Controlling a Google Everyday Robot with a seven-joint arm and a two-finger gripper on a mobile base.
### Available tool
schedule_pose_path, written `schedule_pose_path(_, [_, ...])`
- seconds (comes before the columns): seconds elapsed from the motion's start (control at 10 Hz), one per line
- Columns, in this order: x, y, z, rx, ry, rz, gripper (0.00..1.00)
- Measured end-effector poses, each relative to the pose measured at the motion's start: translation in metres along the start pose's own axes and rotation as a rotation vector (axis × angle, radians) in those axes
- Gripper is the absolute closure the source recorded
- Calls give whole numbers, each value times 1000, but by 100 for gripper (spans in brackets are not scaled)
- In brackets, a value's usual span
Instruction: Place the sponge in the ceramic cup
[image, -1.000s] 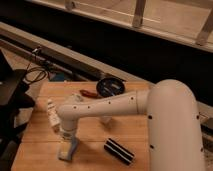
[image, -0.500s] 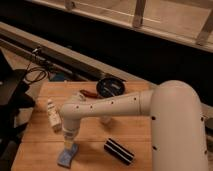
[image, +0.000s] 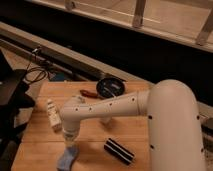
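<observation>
Pointing straight down at the front left of the wooden table (image: 35, 145), the gripper (image: 70, 145) sits right on top of the sponge (image: 67, 161), close enough that the two seem to touch. It is shut, but whether it is clamped on the pad I cannot tell. The sponge shows as a small blue-grey pad near the table's front edge, somewhat tilted. Whether it rests on the wood or hangs a little above it is also unclear. The ceramic cup (image: 106, 121) stands well apart, further back and to the right, and is half hidden behind the white arm (image: 107, 106). No sponge can be seen in it. A dark bowl (image: 111, 86) sits beyond the cup, and a black striped block (image: 119, 151) lies to the right of the sponge. I judge the sponge to be light and soft, so it should give under pressure and is unlikely to slip. Pinching across its narrow middle would likely hold best, since an edge grip could let it fold or droop. The cup looks about as wide as the sponge, so the pad may need squeezing or an edge-first entry.
</observation>
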Motion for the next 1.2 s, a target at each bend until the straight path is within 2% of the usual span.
schedule_pose_path(0.1, [-3, 1, -6, 14, -4, -9, 100])
schedule_pose_path(0.4, [-18, 11, -47, 82, -27, -50, 98])
schedule_pose_path(0.5, [-26, 16, -65, 113, -37, -71, 89])
schedule_pose_path(0.7, [-37, 21, -80, 148, -48, -104, 71])
schedule_pose_path(0.9, [-39, 24, -80, 147, -52, -115, 48])
schedule_pose_path(1.1, [-37, 24, -67, 118, -51, -113, 31])
schedule_pose_path(1.2, [-35, 24, -55, 93, -47, -111, 26])
